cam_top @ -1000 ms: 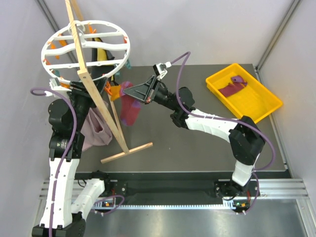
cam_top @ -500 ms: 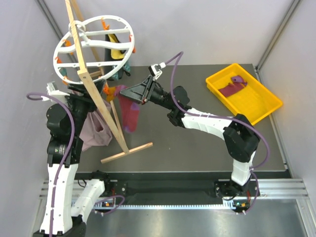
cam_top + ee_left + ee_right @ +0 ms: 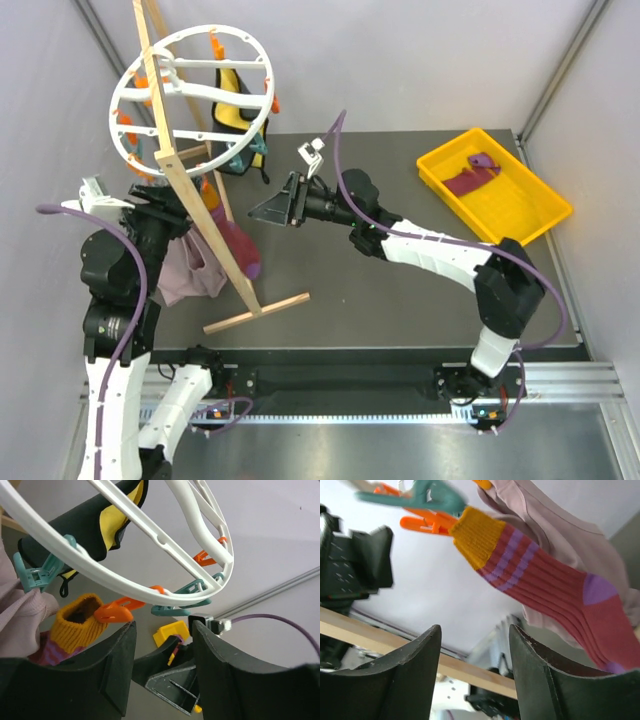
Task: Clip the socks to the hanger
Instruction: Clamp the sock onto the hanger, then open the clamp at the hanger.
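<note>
- Dark table (image 3: 400, 300) carries a yellow tray (image 3: 520, 205) holding one sock (image 3: 470, 180).
- White hanger (image 3: 100, 567) hangs tilted on a wooden stand (image 3: 200, 210).
- Second sock (image 3: 540, 590) dangles from an orange clip (image 3: 117, 612) at the hanger's rim.
- Left pincer (image 3: 162, 625) and right pincer (image 3: 475, 630) gape apart, empty.

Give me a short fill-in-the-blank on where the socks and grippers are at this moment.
1. One sock hangs by its cuff from an ______ clip on the hanger.
2. The other sock lies in the ______ tray.
3. The left gripper and the right gripper are both ______, holding nothing.
Missing words: orange; yellow; open.
</note>
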{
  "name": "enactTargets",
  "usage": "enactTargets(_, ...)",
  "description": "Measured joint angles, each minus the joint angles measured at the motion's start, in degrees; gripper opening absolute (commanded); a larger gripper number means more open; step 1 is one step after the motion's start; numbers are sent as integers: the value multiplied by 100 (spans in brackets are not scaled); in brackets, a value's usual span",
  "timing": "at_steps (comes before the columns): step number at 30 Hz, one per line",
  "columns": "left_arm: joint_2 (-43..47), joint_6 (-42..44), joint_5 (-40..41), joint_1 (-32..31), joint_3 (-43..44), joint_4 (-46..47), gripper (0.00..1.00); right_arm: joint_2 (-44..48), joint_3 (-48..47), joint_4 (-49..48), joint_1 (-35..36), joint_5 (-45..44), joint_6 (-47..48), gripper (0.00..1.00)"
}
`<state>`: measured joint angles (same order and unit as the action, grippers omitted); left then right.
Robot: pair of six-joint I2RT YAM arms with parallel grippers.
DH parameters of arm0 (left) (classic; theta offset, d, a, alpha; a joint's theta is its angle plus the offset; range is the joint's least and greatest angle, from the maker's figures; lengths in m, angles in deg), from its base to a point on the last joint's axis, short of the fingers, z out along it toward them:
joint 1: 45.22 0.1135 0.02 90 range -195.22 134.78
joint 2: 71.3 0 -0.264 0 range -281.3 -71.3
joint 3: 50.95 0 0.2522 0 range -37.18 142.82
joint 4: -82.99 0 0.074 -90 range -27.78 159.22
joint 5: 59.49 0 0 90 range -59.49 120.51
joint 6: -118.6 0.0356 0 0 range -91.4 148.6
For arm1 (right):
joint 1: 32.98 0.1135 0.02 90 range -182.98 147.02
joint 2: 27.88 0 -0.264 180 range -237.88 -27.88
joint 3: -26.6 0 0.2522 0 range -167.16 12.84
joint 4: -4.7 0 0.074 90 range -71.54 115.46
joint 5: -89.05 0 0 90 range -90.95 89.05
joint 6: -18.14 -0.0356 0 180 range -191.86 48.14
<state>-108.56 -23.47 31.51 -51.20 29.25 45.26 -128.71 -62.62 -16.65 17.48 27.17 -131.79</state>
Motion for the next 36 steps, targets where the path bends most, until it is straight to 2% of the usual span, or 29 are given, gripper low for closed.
enactTargets(5,4,389,63,-48,131,-15,51,404,-396,1283,-2,-118,1388,57)
enactTargets(9,-42,455,-4,-76,162,-2,50,442,-994,1829,-28,-240,2308,66)
enactTargets(14,-415,374,-723,-83,291,127,47,330,-1687,2142,-94,-286,3154,64)
enactTargets(20,-970,186,-1552,-94,299,428,47,-101,-2328,2249,-229,-251,3499,45)
enactTargets(27,-946,155,-1609,-103,275,487,45,-474,-2441,2500,-269,-245,3534,45)
enactTargets(36,-525,269,-826,-103,236,459,37,-577,-2551,2540,-275,-273,3569,52)
